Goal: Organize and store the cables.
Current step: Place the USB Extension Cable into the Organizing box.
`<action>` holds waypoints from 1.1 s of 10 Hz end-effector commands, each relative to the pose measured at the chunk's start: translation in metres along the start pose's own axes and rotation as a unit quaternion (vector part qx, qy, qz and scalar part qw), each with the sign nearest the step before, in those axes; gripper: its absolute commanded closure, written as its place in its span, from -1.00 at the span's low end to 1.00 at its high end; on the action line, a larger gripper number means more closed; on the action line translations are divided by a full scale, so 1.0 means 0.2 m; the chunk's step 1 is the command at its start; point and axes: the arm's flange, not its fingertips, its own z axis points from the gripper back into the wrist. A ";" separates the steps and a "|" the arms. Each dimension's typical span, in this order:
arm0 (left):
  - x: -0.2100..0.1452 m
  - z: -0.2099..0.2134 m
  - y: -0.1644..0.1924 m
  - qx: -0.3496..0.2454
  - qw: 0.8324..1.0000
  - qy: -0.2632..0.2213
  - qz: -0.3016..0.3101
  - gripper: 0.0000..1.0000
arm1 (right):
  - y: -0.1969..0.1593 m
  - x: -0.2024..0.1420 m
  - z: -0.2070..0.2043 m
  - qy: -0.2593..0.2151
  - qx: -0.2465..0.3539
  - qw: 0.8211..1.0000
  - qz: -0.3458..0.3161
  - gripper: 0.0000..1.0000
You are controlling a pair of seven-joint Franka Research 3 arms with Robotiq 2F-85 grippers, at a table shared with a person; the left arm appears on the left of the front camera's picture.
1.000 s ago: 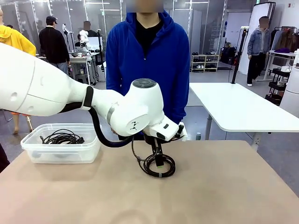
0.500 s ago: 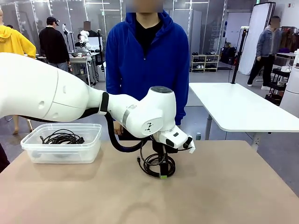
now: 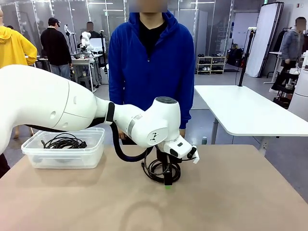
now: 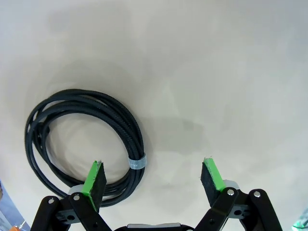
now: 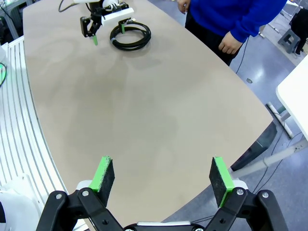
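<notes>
My worry was a missed pinch: the left gripper (image 4: 154, 175) had its jaws wide apart with only one pad over the rim of the coiled cable (image 4: 84, 144) on the table (image 3: 231, 192), so closing there could catch a single strand and spill the coil loose. The left arm reached across the middle, wrist pointing down. The right gripper (image 5: 162, 179) hung gaping over bare tabletop, well away. Another cable (image 3: 63, 141) lay in the clear bin (image 3: 62, 156).
</notes>
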 end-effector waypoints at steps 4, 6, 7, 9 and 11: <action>-0.04 -0.10 0.10 0.001 1.000 -0.008 -0.001 -1.00 | -0.01 0.00 0.00 -0.007 -0.002 1.000 0.005 -1.00; -0.05 -0.11 0.11 -0.005 1.000 -0.015 0.002 -1.00 | -0.01 0.00 0.00 -0.007 -0.002 1.000 0.005 -1.00; -0.05 -0.11 0.11 -0.003 1.000 -0.020 0.002 -0.75 | -0.01 0.00 0.00 -0.007 -0.002 1.000 0.005 -1.00; -0.04 -0.10 0.11 -0.002 1.000 -0.019 -0.002 0.45 | -0.01 0.00 0.00 -0.007 -0.002 1.000 0.005 -1.00; -0.04 -0.09 0.10 -0.012 1.000 -0.016 -0.003 1.00 | -0.01 0.00 0.00 -0.007 -0.002 1.000 0.005 -1.00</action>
